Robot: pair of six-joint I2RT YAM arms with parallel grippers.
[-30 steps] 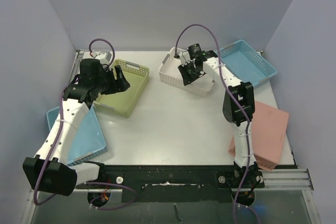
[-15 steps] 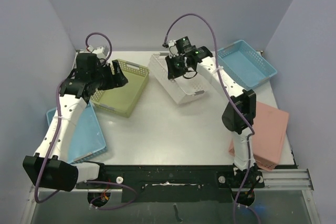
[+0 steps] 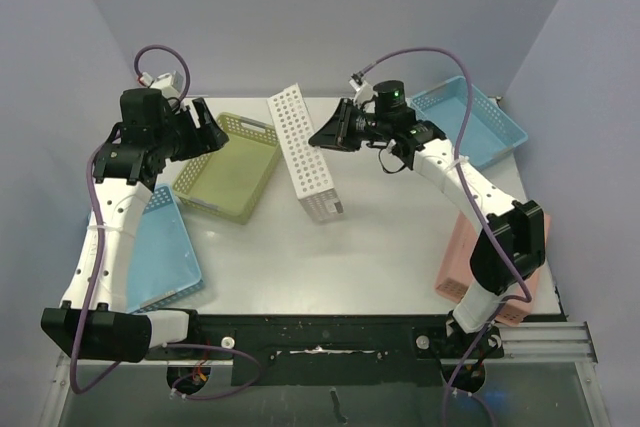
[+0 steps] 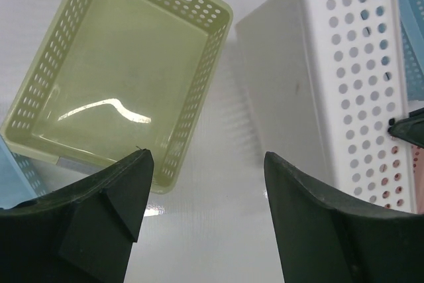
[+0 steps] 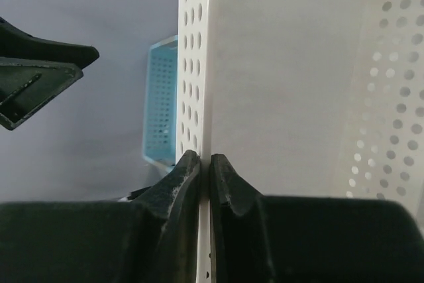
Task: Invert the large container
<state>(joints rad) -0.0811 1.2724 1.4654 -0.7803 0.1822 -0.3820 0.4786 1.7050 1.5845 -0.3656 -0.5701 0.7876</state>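
Note:
The large white perforated container stands tipped on its side at the middle of the table, its bottom edge on the surface. It also shows in the left wrist view and the right wrist view. My right gripper is shut on the container's upper wall, the jaws pinching the thin rim. My left gripper is open and empty, raised above the green basket.
A green perforated basket sits left of the white container, seen too from the left wrist. A blue tray lies at the left edge, another blue tray at back right, and a pink tray at front right.
My right gripper has lifted and swung the white container's wall leftward, tipping it from flat on the table up onto its side. My left arm has risen and drawn back a little.

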